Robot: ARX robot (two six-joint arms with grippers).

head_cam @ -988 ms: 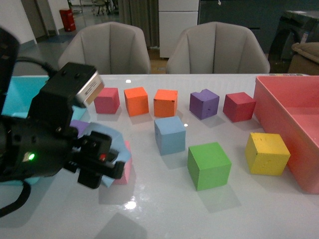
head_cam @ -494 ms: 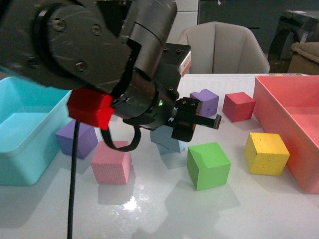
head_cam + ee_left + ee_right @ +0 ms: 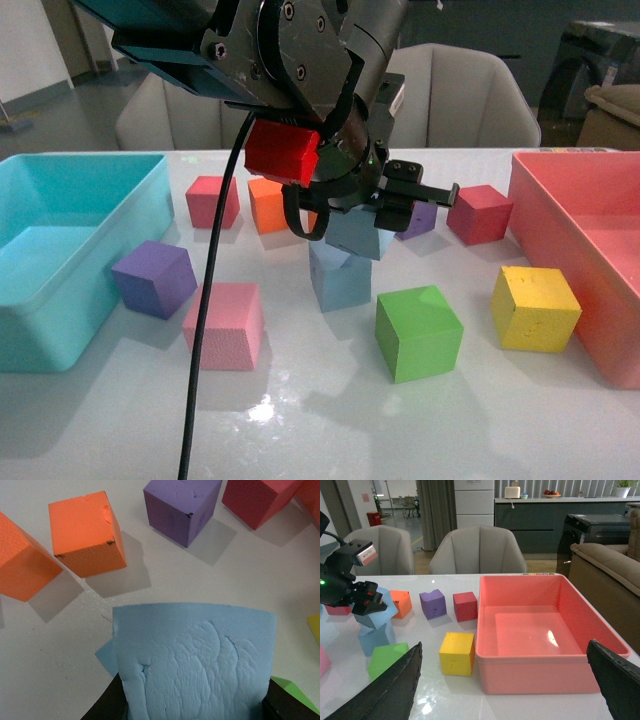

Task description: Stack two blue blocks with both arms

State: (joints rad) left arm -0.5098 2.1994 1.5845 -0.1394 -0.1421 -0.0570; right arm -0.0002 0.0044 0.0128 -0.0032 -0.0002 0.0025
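One blue block (image 3: 341,283) rests on the white table, mid-scene. Directly over it, tilted, hangs the second blue block (image 3: 356,234), with my left gripper (image 3: 372,212) shut on it; its lower corner looks close to or touching the resting block's top. In the left wrist view the held blue block (image 3: 195,660) fills the space between the black fingers (image 3: 107,706), and a corner of the lower block (image 3: 103,658) peeks out beside it. My right gripper (image 3: 502,685) stands open and empty, well off to the right, facing the pink bin; it is out of the front view.
A green cube (image 3: 418,332) and a yellow cube (image 3: 535,306) sit right of the stack. A pink cube (image 3: 224,324) and a purple cube (image 3: 155,277) lie to its left, beside the turquoise bin (image 3: 40,200). Orange, purple and red cubes line the back. The pink bin (image 3: 560,215) stands at the right.
My left arm has carried the blue block from the near left, rightward and away, over the pink cube, until it hangs above the other blue block.
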